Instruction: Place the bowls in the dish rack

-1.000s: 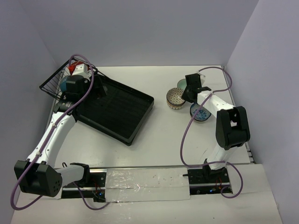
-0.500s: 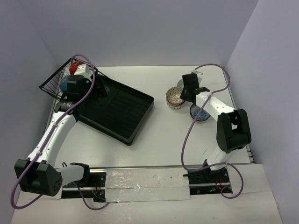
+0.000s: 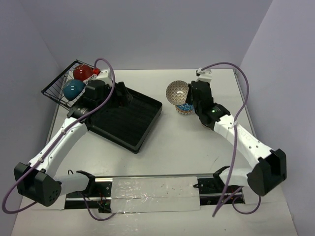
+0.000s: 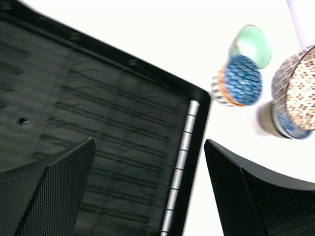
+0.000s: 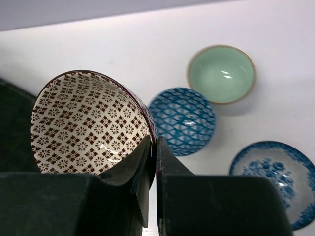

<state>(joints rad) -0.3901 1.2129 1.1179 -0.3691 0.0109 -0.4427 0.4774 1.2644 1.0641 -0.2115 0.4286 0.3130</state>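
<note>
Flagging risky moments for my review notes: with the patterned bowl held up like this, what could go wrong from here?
The right tool pinches the patterned bowl only by its rim, tilted; it may slip and hit the blue lattice bowl on the table. The open left tool hovers over the dish rack, so the arms might collide during delivery.

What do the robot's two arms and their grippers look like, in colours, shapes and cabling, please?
The left arm and right arm are white tubular links with chunky black joint housings. A purple cable loops loosely along each. The left gripper and right gripper are black and wedge-shaped, and the left one's fingers show a fine mesh texture.
</note>
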